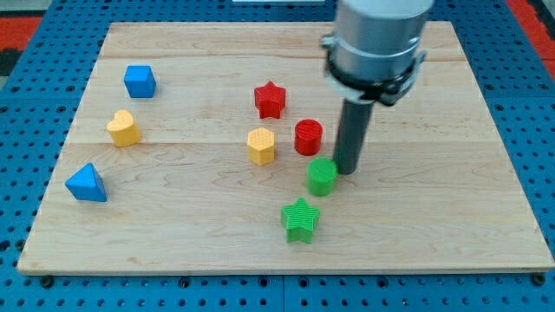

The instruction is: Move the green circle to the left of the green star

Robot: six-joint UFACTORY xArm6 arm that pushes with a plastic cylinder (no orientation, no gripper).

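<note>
Wooden board (173, 251): my tip (349, 172) touching green circle (322, 177) right side; green star (300, 220) below. No tool.

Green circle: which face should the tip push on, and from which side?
No grip, only a push. Press its curved right wall: my tip is already beside the green circle there. Aim through its centre, since a round side slips off. The green star lies below-left, so curve round its upper left.

Wooden board (173, 247) on blue pegboard (26, 35). On it, L to R: blue triangle (86, 183), yellow heart (123, 127), blue cube (140, 81), yellow hexagon (261, 145), red star (270, 99), green star (300, 219), red cylinder (308, 137), green circle (322, 176). My tip (349, 171) rests on board, just R of green circle.
</note>
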